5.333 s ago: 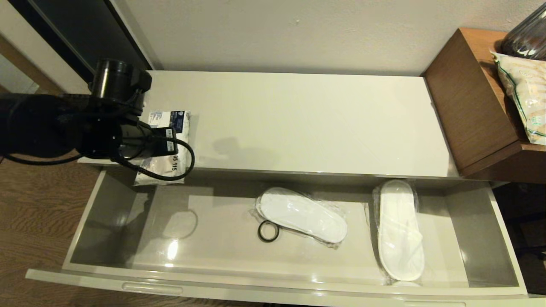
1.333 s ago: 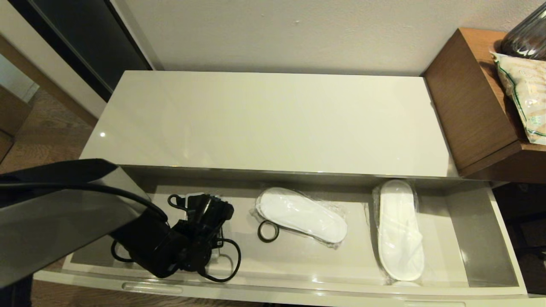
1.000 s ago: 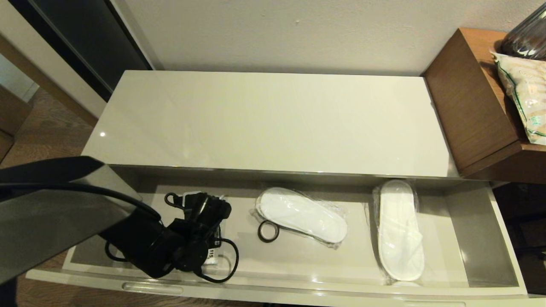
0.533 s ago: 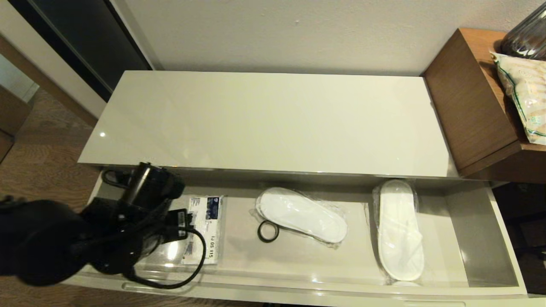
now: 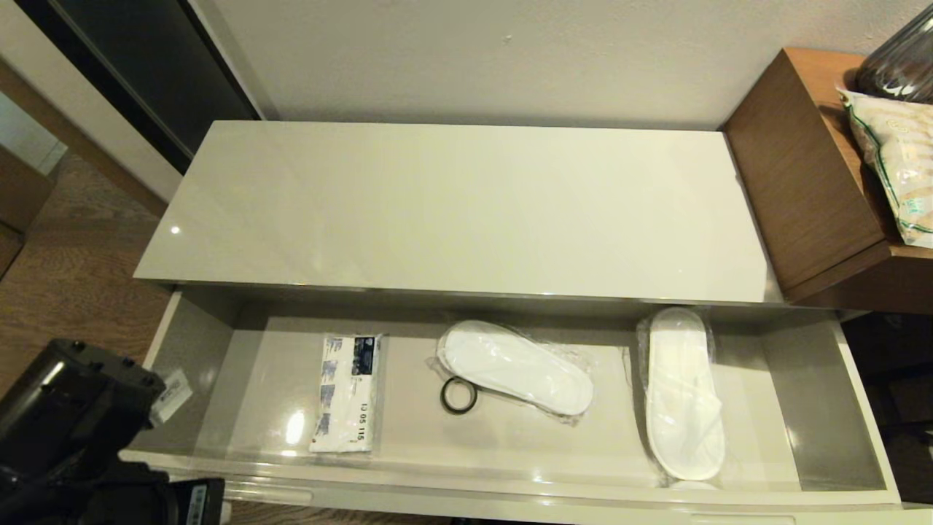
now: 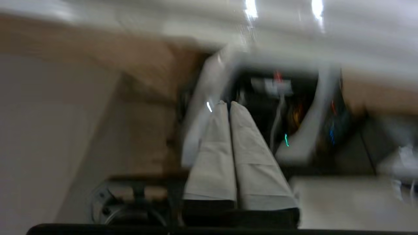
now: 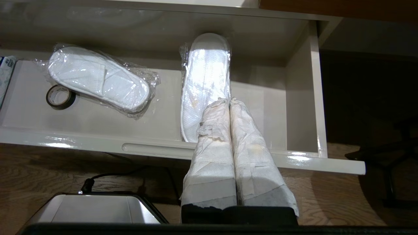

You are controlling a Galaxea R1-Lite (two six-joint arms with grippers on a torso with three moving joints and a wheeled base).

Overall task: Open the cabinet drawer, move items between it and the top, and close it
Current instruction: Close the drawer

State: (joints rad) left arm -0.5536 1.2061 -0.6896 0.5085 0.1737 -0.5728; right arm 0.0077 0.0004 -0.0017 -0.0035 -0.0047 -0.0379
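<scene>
The cabinet drawer (image 5: 466, 445) stands pulled fully out below the glossy cream top (image 5: 452, 211), which is bare. The white tissue pack (image 5: 346, 394) with blue patches and black digits lies flat on the drawer floor at the left, touching nothing else. My left arm (image 5: 65, 437) is at the lower left, outside the drawer's left front corner. In the left wrist view the left gripper (image 6: 229, 103) is shut and empty. My right gripper (image 7: 228, 101) is shut and empty too, held in front of the drawer's front panel (image 7: 98, 143) near its right end.
Two wrapped white slippers (image 5: 514, 368) (image 5: 681, 394) and a black tape roll (image 5: 458, 396) lie in the drawer's middle and right. A taller brown wooden unit (image 5: 809, 175) with a bag on it stands to the right. A slim pull handle (image 7: 156, 147) is on the front panel.
The tissue pack went from the top's left front edge into the drawer. My left gripper let it go, and the arm has pulled back out to the lower left.
</scene>
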